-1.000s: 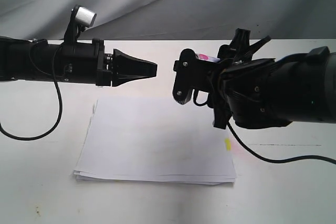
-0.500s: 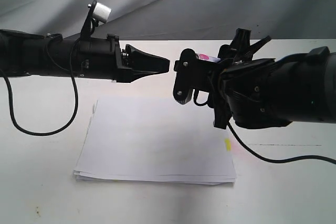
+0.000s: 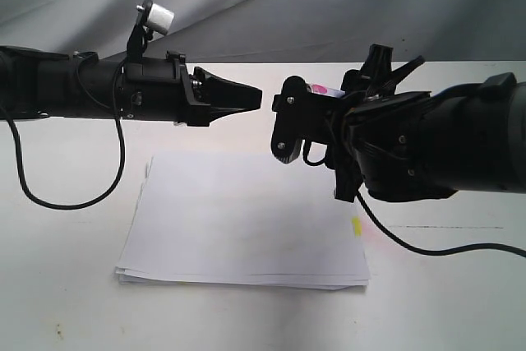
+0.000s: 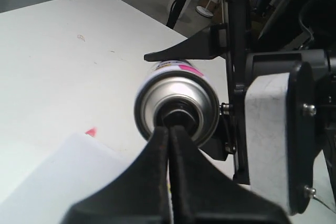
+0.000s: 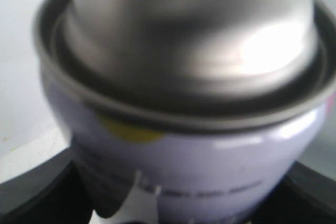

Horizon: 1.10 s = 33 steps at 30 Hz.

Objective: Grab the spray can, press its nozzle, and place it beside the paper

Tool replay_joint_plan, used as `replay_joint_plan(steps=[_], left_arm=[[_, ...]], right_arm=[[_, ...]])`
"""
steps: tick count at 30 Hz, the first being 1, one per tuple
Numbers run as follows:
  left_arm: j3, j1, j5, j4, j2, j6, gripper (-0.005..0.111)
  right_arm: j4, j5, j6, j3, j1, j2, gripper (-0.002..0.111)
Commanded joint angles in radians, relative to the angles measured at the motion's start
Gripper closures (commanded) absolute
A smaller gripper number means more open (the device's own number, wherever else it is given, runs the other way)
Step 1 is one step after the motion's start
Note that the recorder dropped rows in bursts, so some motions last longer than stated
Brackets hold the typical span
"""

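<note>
My right gripper [image 3: 349, 100] is shut on the spray can [image 4: 176, 109], holding it on its side above the table. In the left wrist view the can's silver dome faces the camera, with the black nozzle [image 4: 179, 115] at its centre. Seen from the right wrist, the can [image 5: 184, 150] fills the frame between the dark fingers [image 5: 31, 198]. My left gripper [image 4: 169, 128] is shut and empty. Its tips point straight at the nozzle, and I cannot tell if they touch. In the exterior view the left gripper [image 3: 256, 98] stops just short of the right one. The paper [image 3: 246, 219] lies below both.
The white table [image 3: 66, 302] extends around the paper. A yellow tab [image 3: 356, 225] sticks out at the paper's right edge, and a pink tab [image 4: 91, 131] shows by the paper's edge. Black cables [image 3: 49, 203] hang from both arms. A grey cloth backdrop [image 3: 246, 6] stands behind.
The left gripper has moved to the right, toward the can's nozzle end, and now holds there. The right arm and the can have not moved.
</note>
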Motion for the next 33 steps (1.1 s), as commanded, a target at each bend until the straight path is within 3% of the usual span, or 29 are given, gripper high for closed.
replay_joint_plan(steps=[1,28,33], left_arm=[[-0.006,-0.004,0.002,-0.016,-0.007,0.017,0.107],[-0.006,-0.057,-0.066,-0.028,-0.007,0.030,0.107],[-0.056,-0.057,-0.063,0.006,0.008,-0.020,0.107]], right_arm=[[-0.026,0.019,-0.003,-0.004,0.002,-0.011,0.108],[-0.020,0.017,-0.003,-0.004,0.002,-0.011,0.108],[-0.020,0.017,-0.003,-0.004,0.002,-0.011,0.108]])
